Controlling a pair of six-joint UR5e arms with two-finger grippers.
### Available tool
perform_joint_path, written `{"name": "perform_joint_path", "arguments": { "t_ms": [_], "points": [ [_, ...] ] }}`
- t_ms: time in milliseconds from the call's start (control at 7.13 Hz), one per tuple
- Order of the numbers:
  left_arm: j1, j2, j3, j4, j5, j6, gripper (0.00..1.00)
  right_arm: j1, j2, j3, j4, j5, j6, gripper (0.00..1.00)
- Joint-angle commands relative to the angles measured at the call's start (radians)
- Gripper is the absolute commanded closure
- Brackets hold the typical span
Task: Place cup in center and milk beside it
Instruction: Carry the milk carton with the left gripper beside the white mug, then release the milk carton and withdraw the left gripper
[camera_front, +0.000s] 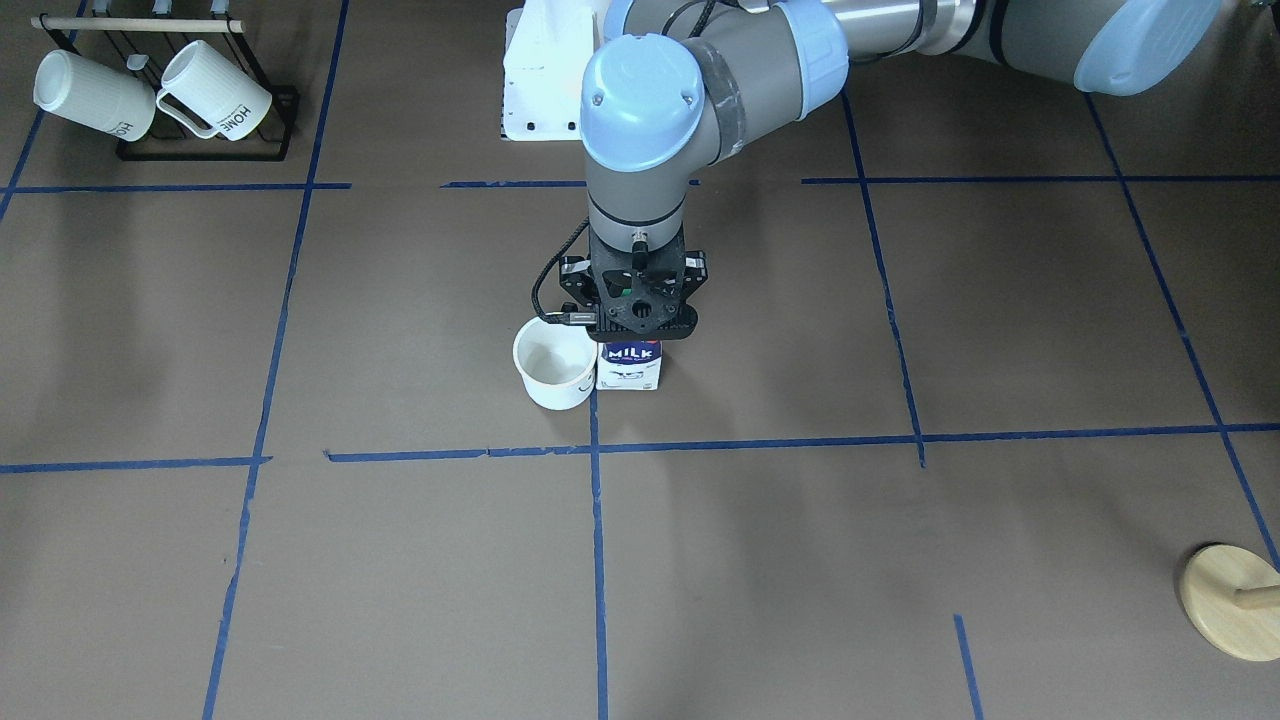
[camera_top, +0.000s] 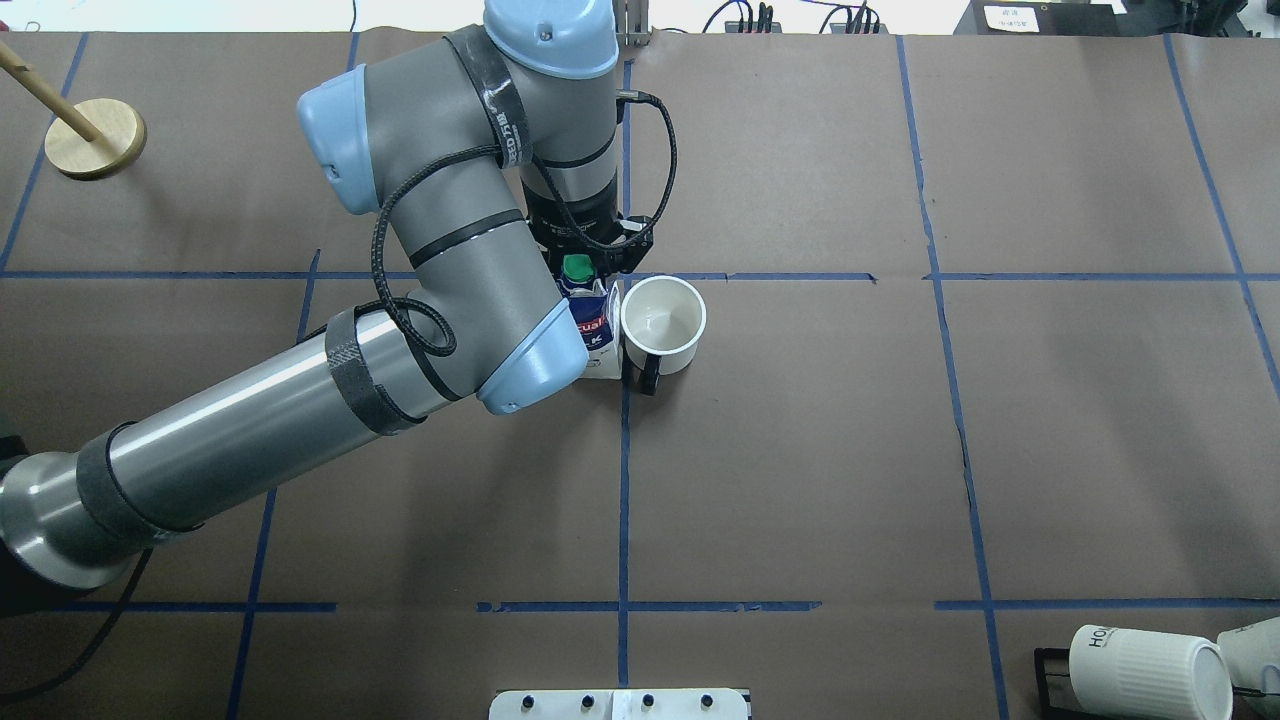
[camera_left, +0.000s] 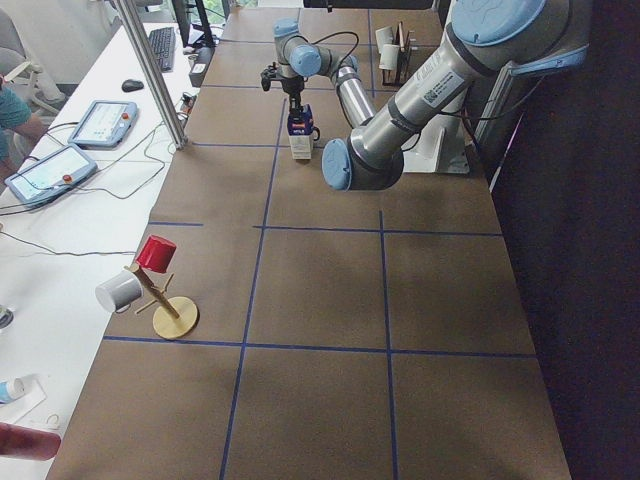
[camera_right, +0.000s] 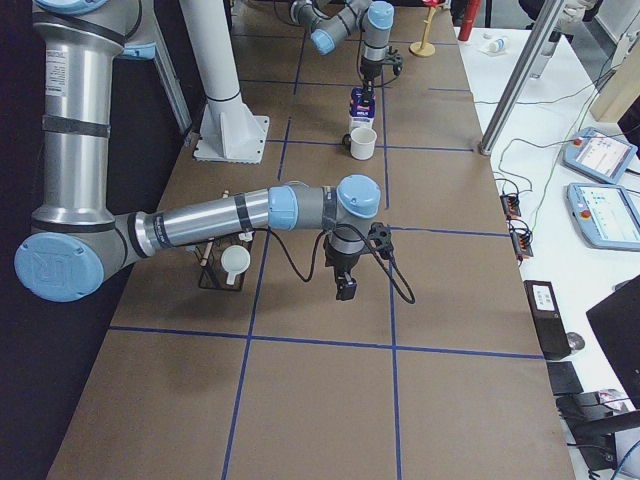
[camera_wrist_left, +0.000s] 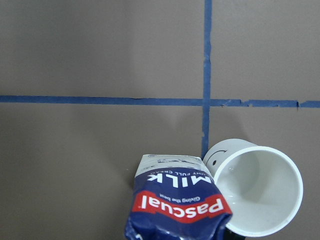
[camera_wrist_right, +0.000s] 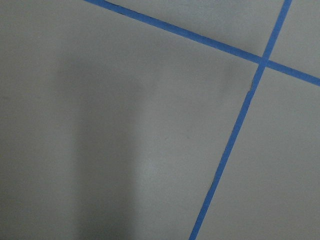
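The cup (camera_front: 555, 365), a white mug with a smiley face (camera_wrist_left: 217, 157) and a black handle (camera_top: 650, 378), stands upright just beside the tape crossing at the center (camera_top: 625, 277). The dark blue milk carton (camera_front: 630, 365) stands on the table against the cup's side, its green cap (camera_top: 575, 265) on top. My left gripper (camera_front: 638, 320) is straight above the carton and is shut on its top; the fingers are hidden. The left wrist view shows the carton (camera_wrist_left: 177, 205) and the cup (camera_wrist_left: 255, 192) close below. My right gripper (camera_right: 346, 290) hangs over bare table far from both; I cannot tell whether it is open or shut.
A black rack with two ribbed HOME mugs (camera_front: 150, 95) stands at one table corner. A wooden mug stand (camera_top: 95, 138) is at the far left corner. The white arm base plate (camera_front: 545, 80) is at the robot's edge. Blue tape lines grid the brown table.
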Motion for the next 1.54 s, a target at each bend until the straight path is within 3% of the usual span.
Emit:
{"name": "perform_joint_path", "arguments": {
  "t_ms": [0,140,561,841,981,1121,1402],
  "points": [
    [0.001,0.000,0.013,-0.002,0.000,0.003,0.24,-0.001,0.000,-0.004,0.000,0.000,0.000,0.01],
    [0.001,0.002,0.012,-0.001,0.002,0.003,0.00,-0.001,0.000,-0.007,0.001,0.002,0.001,0.01],
    [-0.048,-0.003,-0.013,0.022,-0.001,0.072,0.00,-0.001,0.002,-0.005,0.001,0.005,-0.002,0.01],
    [-0.110,0.066,-0.141,0.141,-0.004,0.214,0.00,-0.001,0.000,-0.002,0.001,0.005,-0.002,0.00],
    [-0.179,0.197,-0.280,0.163,-0.021,0.329,0.00,-0.001,0.000,-0.004,0.001,0.003,-0.003,0.00],
    [-0.241,0.356,-0.400,0.159,-0.097,0.454,0.00,0.000,0.000,-0.005,0.001,0.003,-0.011,0.00],
    [-0.353,0.681,-0.534,0.116,-0.141,0.729,0.00,0.048,-0.082,-0.008,0.001,-0.006,-0.023,0.00]
  ]
}}
